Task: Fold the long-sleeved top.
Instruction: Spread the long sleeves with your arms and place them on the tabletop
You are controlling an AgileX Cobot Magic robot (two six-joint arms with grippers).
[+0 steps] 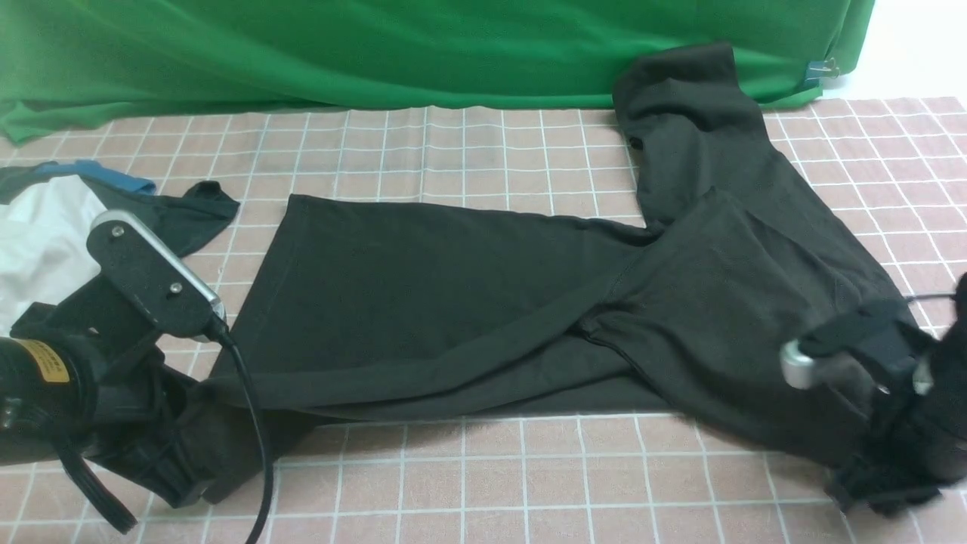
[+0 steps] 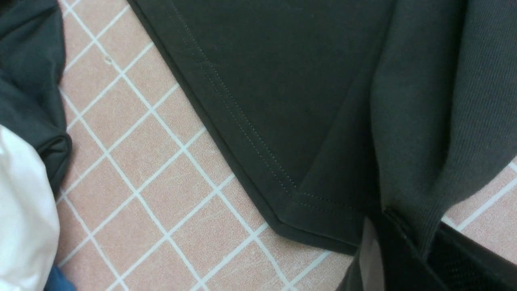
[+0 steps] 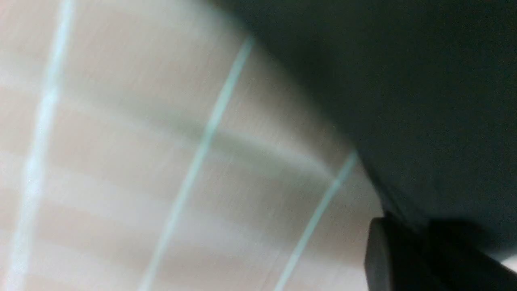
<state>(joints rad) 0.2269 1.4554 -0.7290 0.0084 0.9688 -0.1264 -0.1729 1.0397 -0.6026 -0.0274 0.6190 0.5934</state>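
On the pink checked tablecloth (image 1: 483, 468) the long-sleeved top (image 1: 453, 287) lies spread mid-frame, with only part of its body folded across, so most folding seems to remain; the left gripper (image 2: 416, 258), lower left, clamps the hem (image 2: 424, 173), and the right gripper (image 1: 880, 461), lower right, is closed on its edge.

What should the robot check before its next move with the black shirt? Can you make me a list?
1. Left claw shut on the hem of the long-sleeved top: ok.
2. Right claw shut: ok.
3. Right claw really pinching cloth: cannot tell, that picture is blurry.
4. Top lying flat: not ok, it is bunched on the right and a fold crosses the body.
5. White garment and dark grey garment apart from the top: ok.
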